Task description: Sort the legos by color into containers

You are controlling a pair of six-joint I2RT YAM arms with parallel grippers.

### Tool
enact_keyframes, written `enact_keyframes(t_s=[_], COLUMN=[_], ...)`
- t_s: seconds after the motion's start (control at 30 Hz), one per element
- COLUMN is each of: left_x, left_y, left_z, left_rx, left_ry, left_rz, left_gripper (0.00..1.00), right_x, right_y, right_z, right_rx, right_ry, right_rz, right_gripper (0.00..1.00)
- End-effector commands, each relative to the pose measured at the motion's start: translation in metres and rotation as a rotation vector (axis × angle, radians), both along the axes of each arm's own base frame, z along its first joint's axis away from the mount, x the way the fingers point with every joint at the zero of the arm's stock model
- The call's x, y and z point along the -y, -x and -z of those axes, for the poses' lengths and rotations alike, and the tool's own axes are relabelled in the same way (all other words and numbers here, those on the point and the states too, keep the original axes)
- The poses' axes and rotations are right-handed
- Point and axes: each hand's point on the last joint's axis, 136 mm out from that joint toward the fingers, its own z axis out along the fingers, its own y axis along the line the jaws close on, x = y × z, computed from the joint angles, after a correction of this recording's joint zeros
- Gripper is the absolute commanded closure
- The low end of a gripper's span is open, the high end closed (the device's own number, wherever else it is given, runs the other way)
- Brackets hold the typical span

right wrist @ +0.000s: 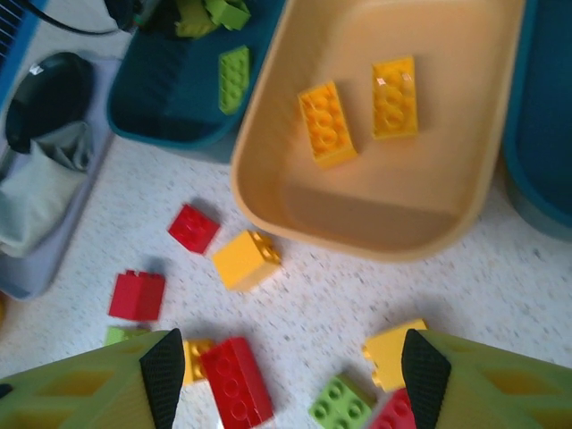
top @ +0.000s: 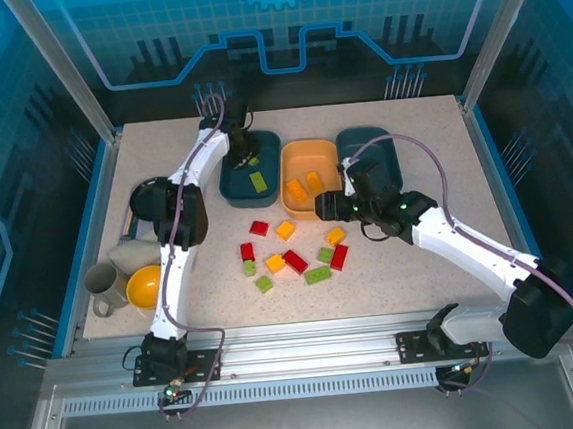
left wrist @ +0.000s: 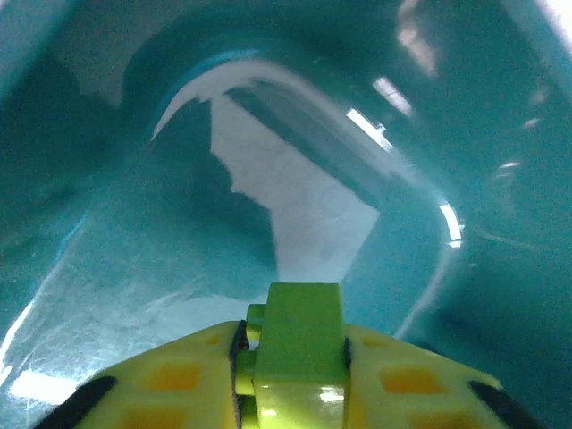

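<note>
My left gripper [top: 245, 158] reaches down into the left teal tray [top: 232, 187], shut on a lime green lego [left wrist: 299, 340] just above the tray's floor [left wrist: 134, 223]. Another green lego [top: 259, 181] lies in that tray. The orange tray [top: 306, 145] holds two orange-yellow legos [right wrist: 327, 123] [right wrist: 394, 96]. The right teal tray [top: 365, 137] is partly hidden by my right arm. My right gripper [right wrist: 288, 366] is open above several loose legos on the table: a red one [right wrist: 237, 382], a yellow one [right wrist: 246, 259] and a green one [right wrist: 342, 407]. Nothing sits between its fingers.
A grey mug [top: 102, 284], a yellow bowl [top: 144, 285] and a pale cloth [top: 134, 253] crowd the table's left edge. A black round pan [right wrist: 49, 94] lies left of the teal tray. Loose legos cover the middle [top: 296, 262].
</note>
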Motion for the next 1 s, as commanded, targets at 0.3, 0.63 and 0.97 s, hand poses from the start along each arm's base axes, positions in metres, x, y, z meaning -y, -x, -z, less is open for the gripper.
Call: enact_keyframes(t_s=[0.3,0.63,0.97], left_x=[0.034,0.065,0.05], left_y=[0.046,0.231,0.313], left_z=[-0.14,-0.128,-0.112], left_rx=[0.211,0.212,0.202], left_ry=[0.121,0.233,0.247], left_rz=[0.172,0.3,0.281], left_gripper=[0.33,0.28,0.26], right_x=[0.039,0.015,0.002], right_y=[0.046,0.01,0.0], right_z=[0.082,0.119,0.147], right_rx=[-0.288,-0.328,-0.401], right_ry=[0.203,0.311,0.297], right_rz=[0.048,0.007,0.037], right_gripper=[0.28,0.21,0.23])
